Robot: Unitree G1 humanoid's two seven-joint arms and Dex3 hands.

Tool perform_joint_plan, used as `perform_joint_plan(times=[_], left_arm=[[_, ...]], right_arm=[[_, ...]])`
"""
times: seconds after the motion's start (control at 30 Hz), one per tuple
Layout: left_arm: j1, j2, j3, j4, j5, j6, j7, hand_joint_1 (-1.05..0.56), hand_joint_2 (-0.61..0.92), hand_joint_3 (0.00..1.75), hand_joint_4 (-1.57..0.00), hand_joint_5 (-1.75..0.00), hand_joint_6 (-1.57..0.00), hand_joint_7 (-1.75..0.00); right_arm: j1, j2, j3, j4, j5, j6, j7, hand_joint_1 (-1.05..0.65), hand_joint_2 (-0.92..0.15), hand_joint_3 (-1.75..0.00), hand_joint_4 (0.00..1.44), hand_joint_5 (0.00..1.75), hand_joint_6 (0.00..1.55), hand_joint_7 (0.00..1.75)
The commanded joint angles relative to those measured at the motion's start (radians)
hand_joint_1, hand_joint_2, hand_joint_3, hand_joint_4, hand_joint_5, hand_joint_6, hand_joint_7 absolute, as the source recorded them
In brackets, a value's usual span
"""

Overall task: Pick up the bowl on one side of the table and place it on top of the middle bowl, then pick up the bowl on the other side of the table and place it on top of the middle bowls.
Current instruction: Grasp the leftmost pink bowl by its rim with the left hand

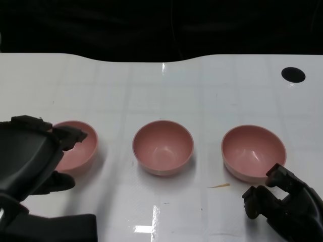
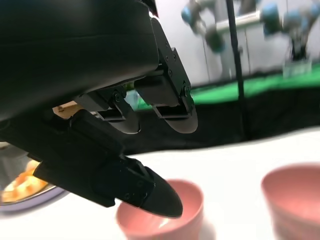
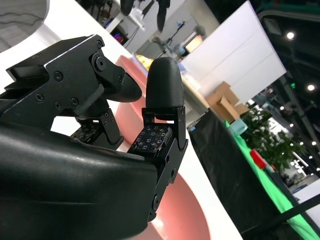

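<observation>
Three pink bowls stand in a row on the white table: the left bowl [image 1: 81, 148], the middle bowl [image 1: 162, 146] and the right bowl [image 1: 254, 153]. My left hand [image 1: 31, 159] hangs over the left bowl's near-left rim with its fingers spread and nothing in it. In the left wrist view its thumb [image 2: 145, 192] hovers just above the left bowl [image 2: 175, 215], with the middle bowl [image 2: 295, 195] beyond. My right hand [image 1: 282, 201] sits just in front of the right bowl, apart from it and holding nothing. The right wrist view shows the right bowl [image 3: 175, 205] under its fingers [image 3: 162, 100].
A round black hole [image 1: 293, 74] lies in the table at the far right. A small yellowish sliver [image 1: 219, 186] lies in front of the right bowl. The table's far edge [image 1: 161, 59] meets a dark background.
</observation>
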Motion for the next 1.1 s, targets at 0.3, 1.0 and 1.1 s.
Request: perform_joint_plan(times=[0.3,1.0,1.1], left_arm=[[-0.18,0.091,-0.134,0.278,-0.016,0.002,0.025,-0.97,0.92,0.05,-0.6,0.0,-0.65,0.0],[-0.312,0.08,-0.301,0.535,-0.109,0.011,0.066,-0.83,0.92,0.1,-0.63,-0.02,-0.65,-0.02],[-0.327,0.078,-0.321,0.573,-0.107,0.013,0.081,-0.82,0.92,0.13,-0.63,-0.02,-0.66,-0.01]], right_arm=[[0.022,0.012,0.012,-0.056,-0.013,0.004,-0.062,-0.06,-0.52,-1.14,0.91,1.69,0.96,1.26],[0.043,0.013,0.024,-0.095,-0.01,0.021,-0.083,-0.08,-0.48,-1.19,0.88,1.73,0.94,1.29],[0.039,0.007,0.022,-0.09,-0.006,0.023,-0.072,-0.08,-0.48,-1.19,0.89,1.73,0.94,1.3]])
